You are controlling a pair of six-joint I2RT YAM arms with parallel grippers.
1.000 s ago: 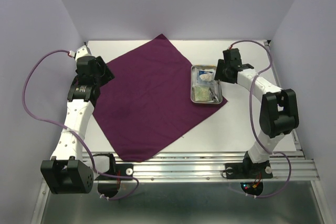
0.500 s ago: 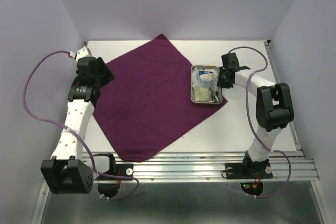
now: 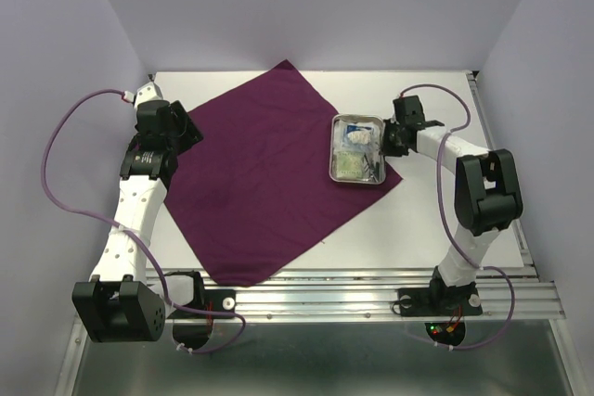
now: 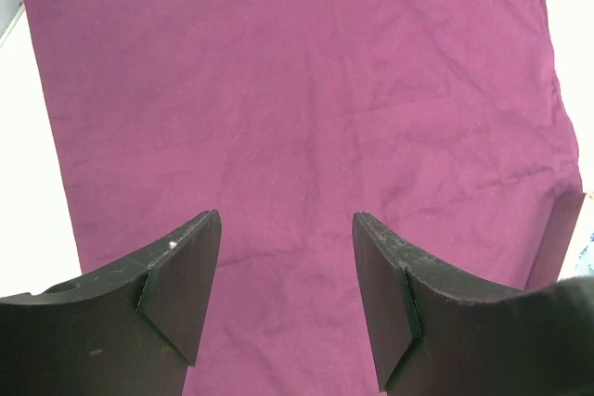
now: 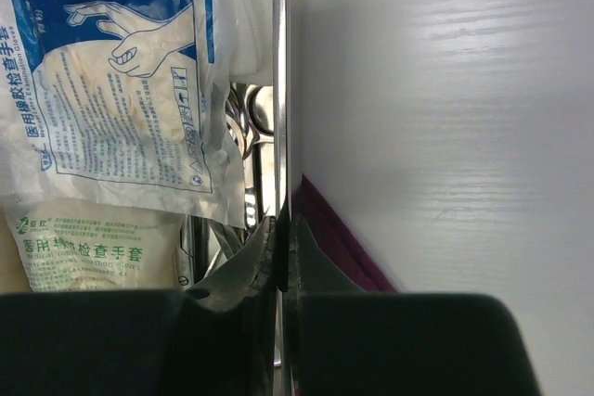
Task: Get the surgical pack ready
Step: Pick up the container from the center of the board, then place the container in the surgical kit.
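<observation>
**Location type:** robotics laboratory test cell, not a clinical room.

**Identifying features:**
- The work surface is a white table (image 3: 436,229). Plain pale walls (image 3: 316,6) close it in at the back and on both sides.
- An aluminium rail (image 3: 334,296) runs along the table's near edge. The left arm (image 3: 139,192) and right arm (image 3: 483,192) are bolted to it side by side.
- Purple cables (image 3: 43,169) loop loose from both arms.
- Small indicator lights (image 3: 444,329) glow at the right arm's base.
- The only medical items are a dark-purple cloth (image 3: 260,183) spread on the table, a steel tray (image 3: 331,157) on the cloth's right corner, and sealed glove packets (image 5: 121,81) with printed labelling inside the tray.
</observation>
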